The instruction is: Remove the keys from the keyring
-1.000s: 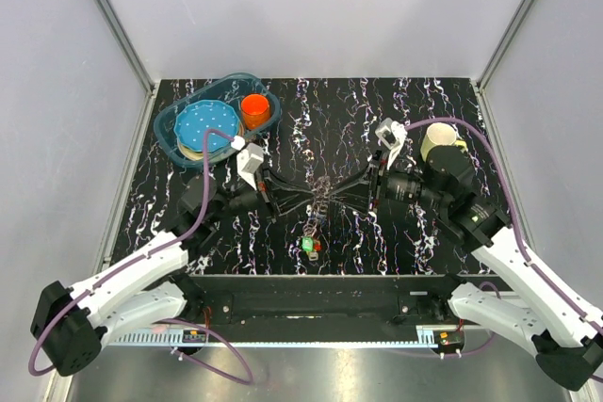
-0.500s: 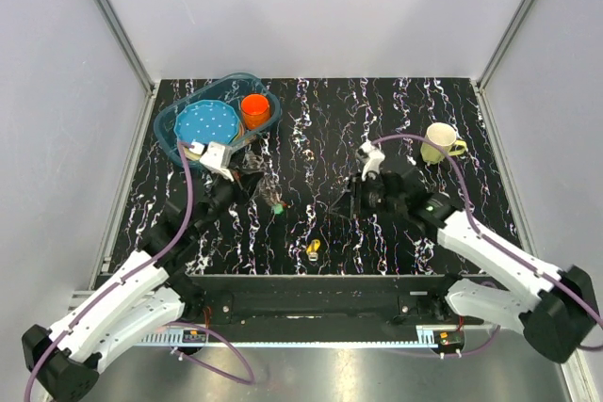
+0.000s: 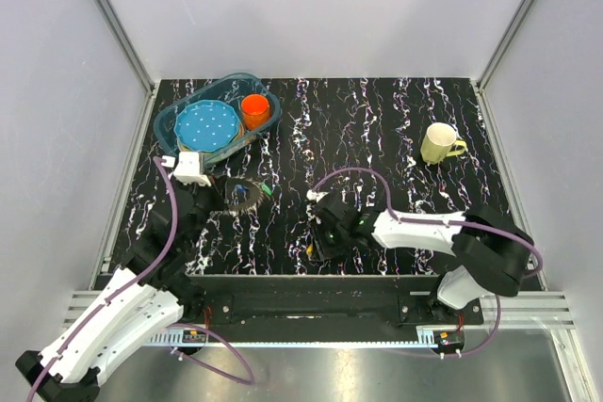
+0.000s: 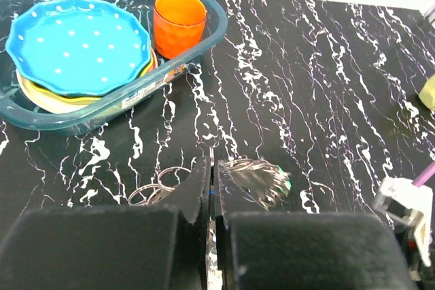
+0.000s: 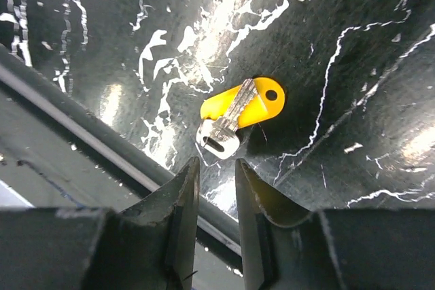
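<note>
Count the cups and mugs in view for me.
2: an orange cup inside the teal bin, and a cream mug standing alone at far right. None appear hidden.

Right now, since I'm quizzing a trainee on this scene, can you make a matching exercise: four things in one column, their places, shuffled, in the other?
Things:
1. orange cup
2. pale mug
3. yellow-headed key
4. key bunch

Places:
A. at the tips of the left fingers
B. inside the teal bin
C. alone on the far right part of the table
D. near the table's front edge, just ahead of the right fingers

Pairs: 1-B, 2-C, 3-D, 4-A.
</note>
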You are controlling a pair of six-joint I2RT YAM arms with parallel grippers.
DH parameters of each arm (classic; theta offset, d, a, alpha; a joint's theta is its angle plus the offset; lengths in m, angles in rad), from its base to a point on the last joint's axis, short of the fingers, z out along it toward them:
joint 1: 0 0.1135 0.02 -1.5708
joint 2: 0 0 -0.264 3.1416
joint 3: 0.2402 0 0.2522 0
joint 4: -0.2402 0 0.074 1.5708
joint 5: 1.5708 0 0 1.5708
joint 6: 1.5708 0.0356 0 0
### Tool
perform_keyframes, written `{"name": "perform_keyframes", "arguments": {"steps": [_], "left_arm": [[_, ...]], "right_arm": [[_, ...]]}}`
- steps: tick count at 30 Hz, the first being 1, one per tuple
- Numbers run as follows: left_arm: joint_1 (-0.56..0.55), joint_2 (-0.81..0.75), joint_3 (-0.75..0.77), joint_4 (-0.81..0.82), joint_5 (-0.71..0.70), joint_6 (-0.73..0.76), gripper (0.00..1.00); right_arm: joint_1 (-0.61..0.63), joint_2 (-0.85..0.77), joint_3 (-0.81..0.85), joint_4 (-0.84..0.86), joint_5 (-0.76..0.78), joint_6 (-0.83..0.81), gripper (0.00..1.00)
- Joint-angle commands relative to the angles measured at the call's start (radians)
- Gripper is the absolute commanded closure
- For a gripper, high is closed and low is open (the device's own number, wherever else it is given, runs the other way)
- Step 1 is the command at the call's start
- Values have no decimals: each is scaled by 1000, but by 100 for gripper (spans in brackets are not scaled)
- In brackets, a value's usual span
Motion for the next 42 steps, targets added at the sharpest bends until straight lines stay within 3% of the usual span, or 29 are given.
{"name": "perform_keyframes", "arguments": {"steps": [1,14,23,30,42], "left_arm": [[4,-20,13,59,-72,6,100],[4,-14,7,79,-76,3,100],[4,-5,2,84,-79,-2,100],[4,-10,2,82,-77,-4,100],[4,70,-10,90,18,-80,100]], "right_arm": [[31,63,52,60,65,25,67],[43,142,90,55,111,28,67],[34,157,144,-77,343,54,76],[-75,105,78,-83,378,51,80],[-389,-15,7,-95,424,27,82]]}}
